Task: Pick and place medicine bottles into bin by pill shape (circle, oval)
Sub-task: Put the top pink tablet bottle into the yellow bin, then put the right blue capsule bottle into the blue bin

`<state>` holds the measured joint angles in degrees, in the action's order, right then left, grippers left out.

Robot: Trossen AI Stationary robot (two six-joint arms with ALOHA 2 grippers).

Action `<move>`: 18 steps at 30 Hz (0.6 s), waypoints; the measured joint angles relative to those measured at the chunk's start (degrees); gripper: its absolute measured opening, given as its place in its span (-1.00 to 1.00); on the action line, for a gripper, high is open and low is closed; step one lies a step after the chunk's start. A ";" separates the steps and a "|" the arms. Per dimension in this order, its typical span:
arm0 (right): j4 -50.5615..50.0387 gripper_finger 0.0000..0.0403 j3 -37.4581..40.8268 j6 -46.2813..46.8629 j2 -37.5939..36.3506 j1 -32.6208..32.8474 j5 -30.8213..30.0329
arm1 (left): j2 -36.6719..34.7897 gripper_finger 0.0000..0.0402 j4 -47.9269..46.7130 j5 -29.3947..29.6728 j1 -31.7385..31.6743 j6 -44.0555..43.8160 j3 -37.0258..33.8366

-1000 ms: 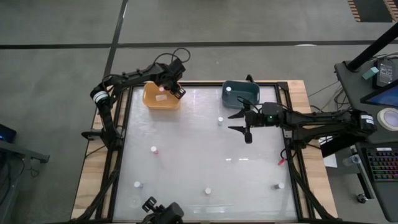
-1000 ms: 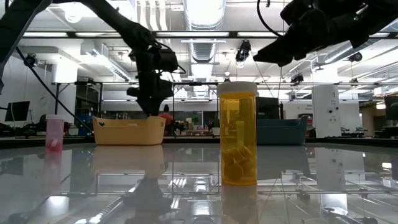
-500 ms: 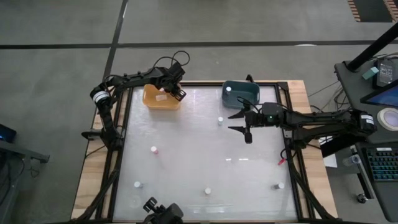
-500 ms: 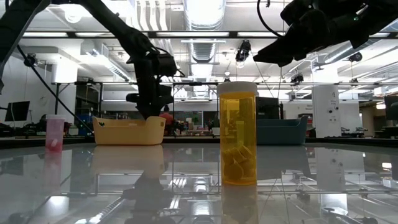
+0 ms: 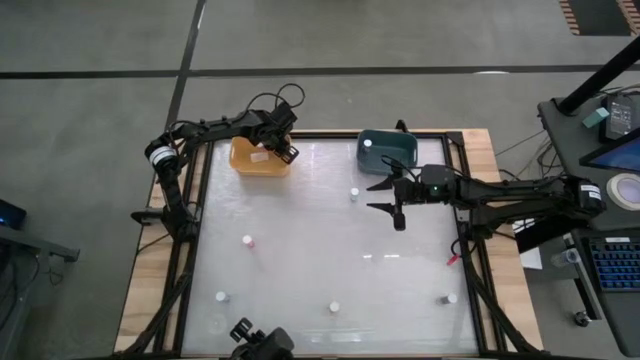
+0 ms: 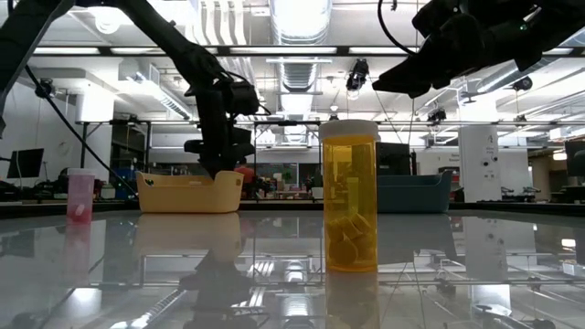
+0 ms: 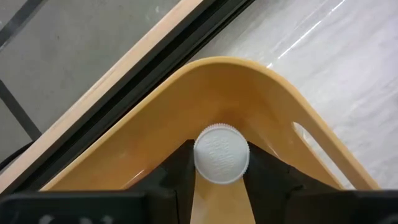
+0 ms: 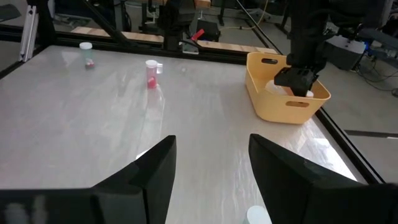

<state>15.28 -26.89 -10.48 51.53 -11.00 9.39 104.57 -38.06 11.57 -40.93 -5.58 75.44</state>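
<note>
My left gripper (image 5: 262, 153) reaches down into the yellow bin (image 5: 245, 162) at the table's far left and is shut on a medicine bottle, of which the round white cap (image 7: 221, 154) shows. My right gripper (image 5: 376, 196) hangs open above the table in front of the teal bin (image 5: 392, 152), with nothing between its fingers. One white-capped bottle (image 5: 368, 143) stands in the teal bin. Several more medicine bottles stand upright on the table, among them one (image 5: 354, 193) just left of my right gripper and a pink one (image 5: 247, 240). My left gripper pinches the bottle between its two fingers (image 7: 180, 165), which sit on opposite sides just under the cap's rim (image 7: 200, 157). The fingers slant steeply down from above. The bottle stands upright inside the yellow bin; whether its base rests on the bin's floor is hidden.
An orange bottle (image 6: 349, 196) stands close to the low camera, a pink one (image 6: 80, 196) to its left. Other bottles stand near the table's near edge (image 5: 222, 296) (image 5: 334, 307) (image 5: 451, 298). The table's middle is bare glossy surface.
My left gripper has gone down a little, deeper into the yellow bin, still shut on the bottle, which stays upright.
</note>
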 joint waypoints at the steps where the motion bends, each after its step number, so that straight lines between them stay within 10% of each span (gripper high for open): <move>1: 0.01 -0.04 0.00 0.00 0.00 0.00 0.00 | 0.00 -0.48 0.00 0.00 0.00 0.00 0.00; 18: 0.00 -0.04 0.00 2.68 0.00 -0.02 -0.55 | -4.50 0.05 -4.90 0.53 0.36 0.52 1.12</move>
<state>15.28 -26.89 -7.80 51.53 -11.03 8.84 100.07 -42.96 12.10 -40.57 -5.06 76.56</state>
